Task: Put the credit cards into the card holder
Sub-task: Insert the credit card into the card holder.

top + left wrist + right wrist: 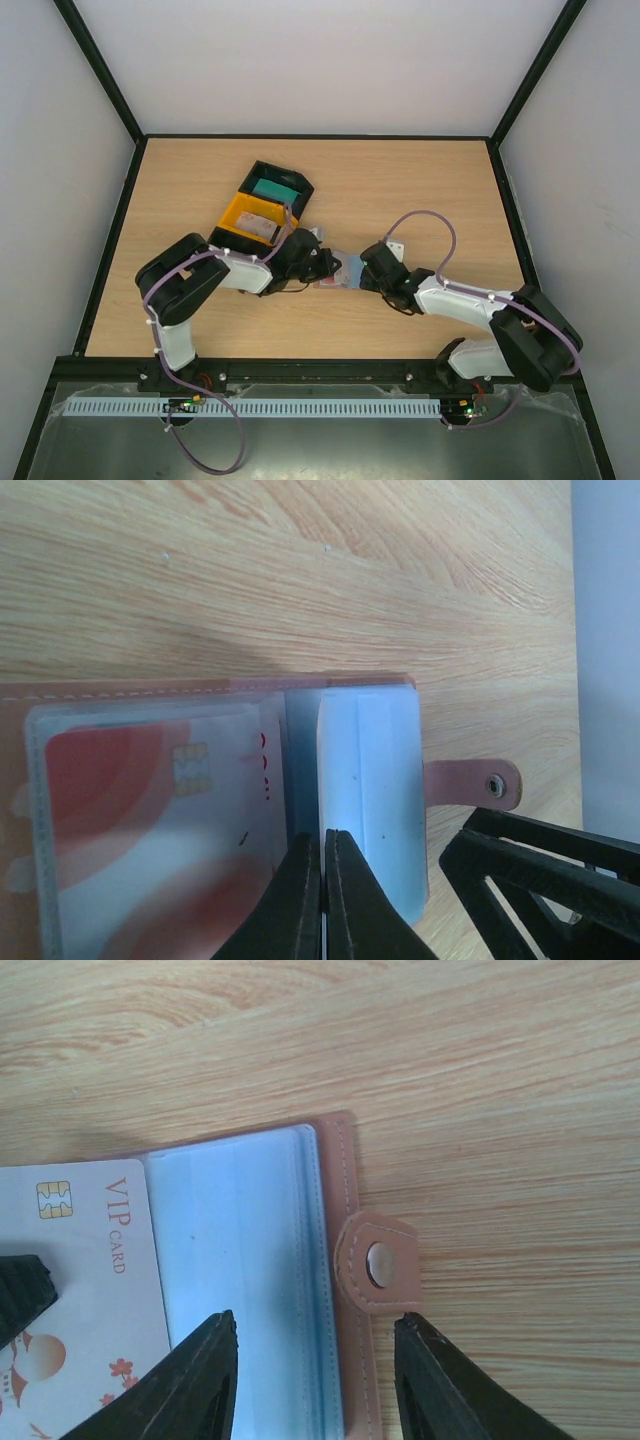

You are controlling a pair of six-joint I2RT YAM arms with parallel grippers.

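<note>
We see the left gripper closed, pinching a white VIP card over the open brown card holder lying on the table. The right gripper hangs open above the holder's snap-tab edge. A red-and-white card sits inside a sleeve.

"VIP CARD" in red on white credit card, sleeved card's txt unreadable

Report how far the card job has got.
Done: one red-and-white card sits in the open card holder. In hand: left tool pinches a white VIP card; right tool straddles the holder's edge, open. Left: a teal card and a pale card wait in the trays.
</note>
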